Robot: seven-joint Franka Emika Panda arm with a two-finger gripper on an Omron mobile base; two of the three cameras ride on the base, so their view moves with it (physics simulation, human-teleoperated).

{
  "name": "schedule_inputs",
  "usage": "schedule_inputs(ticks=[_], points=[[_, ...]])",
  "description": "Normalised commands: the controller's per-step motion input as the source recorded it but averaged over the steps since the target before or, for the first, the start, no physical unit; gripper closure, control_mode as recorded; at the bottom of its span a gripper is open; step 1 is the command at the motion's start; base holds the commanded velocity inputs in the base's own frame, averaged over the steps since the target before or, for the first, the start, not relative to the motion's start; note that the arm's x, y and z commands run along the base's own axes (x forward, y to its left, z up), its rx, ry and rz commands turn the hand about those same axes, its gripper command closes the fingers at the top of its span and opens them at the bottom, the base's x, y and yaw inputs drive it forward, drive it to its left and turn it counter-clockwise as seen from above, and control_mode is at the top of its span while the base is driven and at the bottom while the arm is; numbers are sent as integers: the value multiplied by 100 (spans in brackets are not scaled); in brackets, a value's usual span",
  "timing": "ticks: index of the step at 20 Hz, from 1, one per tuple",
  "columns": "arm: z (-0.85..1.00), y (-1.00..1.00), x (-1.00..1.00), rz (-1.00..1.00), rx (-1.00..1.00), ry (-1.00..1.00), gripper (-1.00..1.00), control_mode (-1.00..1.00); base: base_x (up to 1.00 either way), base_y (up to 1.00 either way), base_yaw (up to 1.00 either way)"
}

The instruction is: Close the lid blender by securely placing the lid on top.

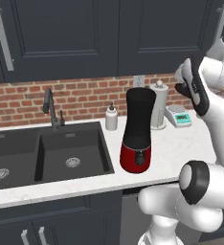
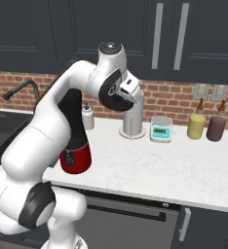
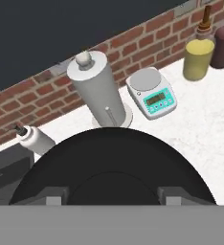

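Right up close in the hand view sits the lid [image 3: 112,167], a big round black disc that takes up the low half of the picture. The claw [image 3: 112,200] is squeezed in on it, with a finger tip [image 3: 56,198] at 9 o'clock and another at 3 o'clock of the low knob in the middle. So the robot is holding the lid up in the air.

The lid looks light, flat and stiff, and its smooth black top could be slippery. The knob is the best spot to hold, and that seems to be where the claw has it.

The blender [image 1: 137,131] stands on the white surface [image 1: 176,143], upright, beside the sink [image 1: 47,153]. Its jar top looks open. The lid is likely not above it yet.

Farther back, by the brick wall, stand a white cylinder [image 3: 95,88], a small scale [image 3: 152,93] and a yellow jar [image 3: 198,58].
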Motion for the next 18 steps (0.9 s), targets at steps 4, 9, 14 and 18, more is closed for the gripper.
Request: schedule_inputs(ticks=[4, 9, 14, 18], points=[[100, 75, 0, 0, -8, -10, 100, -100, 0, 0, 0], [89, 70, -3, 1, -8, -14, 100, -100, 0, 0, 0], [6, 87, -15, 12, -7, -9, 100, -100, 0, 0, 0], [0, 56, -2, 12, 0, -3, 100, -100, 0, 0, 0]])
